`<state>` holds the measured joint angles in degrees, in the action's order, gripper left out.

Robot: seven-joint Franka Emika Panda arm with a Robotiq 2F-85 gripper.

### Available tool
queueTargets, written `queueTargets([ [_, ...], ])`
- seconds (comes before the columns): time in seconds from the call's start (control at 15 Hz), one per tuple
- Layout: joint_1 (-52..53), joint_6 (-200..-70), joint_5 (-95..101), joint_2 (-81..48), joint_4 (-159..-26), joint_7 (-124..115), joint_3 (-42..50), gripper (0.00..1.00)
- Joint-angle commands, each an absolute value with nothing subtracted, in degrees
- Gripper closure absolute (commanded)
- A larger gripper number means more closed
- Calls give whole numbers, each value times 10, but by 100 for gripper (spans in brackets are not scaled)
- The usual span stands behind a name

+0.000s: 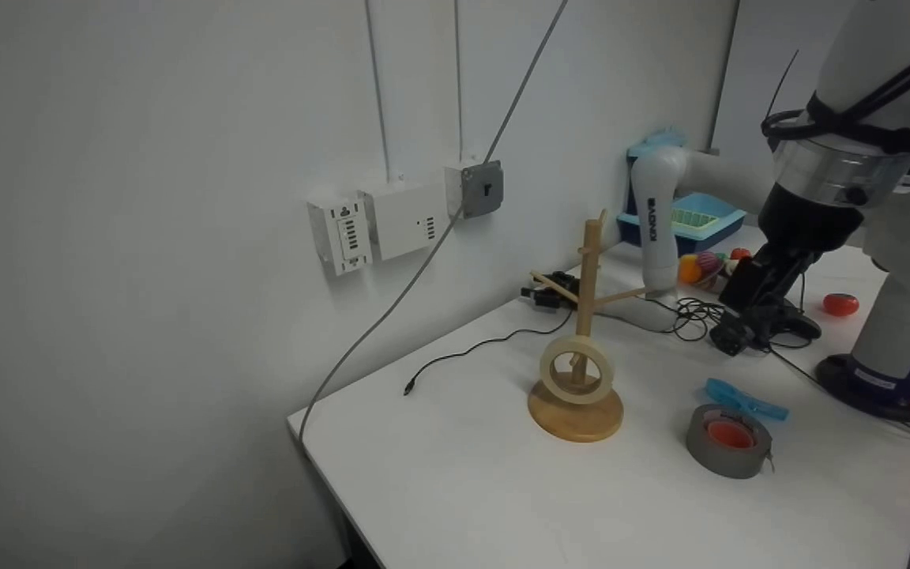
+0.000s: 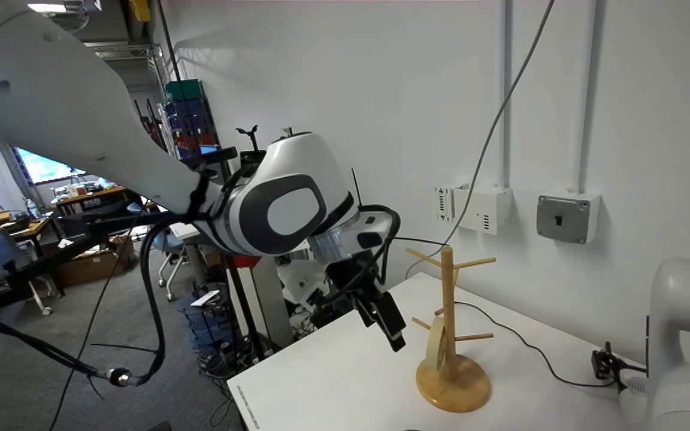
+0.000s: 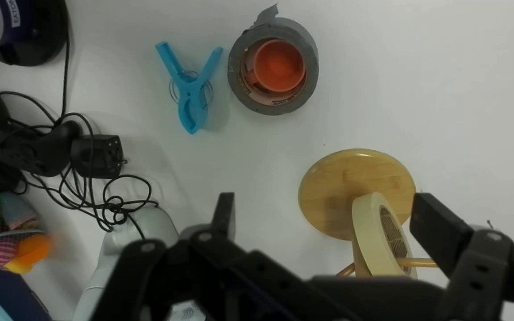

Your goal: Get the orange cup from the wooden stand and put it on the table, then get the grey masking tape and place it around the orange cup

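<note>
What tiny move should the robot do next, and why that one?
I'd probably lift the open claw a little, away from the wooden stand: the grey masking tape already sits around the orange cup on the table, and the claw holds nothing, so the job looks finished.

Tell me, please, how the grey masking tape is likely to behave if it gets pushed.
The grey masking tape would probably slide rather than roll, since it lies flat on the table. It would likely nudge the orange cup along, as that stands inside its ring. Its loose end, sticking out, might snag.
</note>
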<state>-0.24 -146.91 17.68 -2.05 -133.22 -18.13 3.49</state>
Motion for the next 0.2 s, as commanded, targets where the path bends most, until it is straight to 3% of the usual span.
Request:
queueTargets([
  [0.0, -6, -1468, 176, -20, -1332, -180, 32, 0],
  [0.13, -6, -1468, 176, -20, -1332, -180, 32, 0],
])
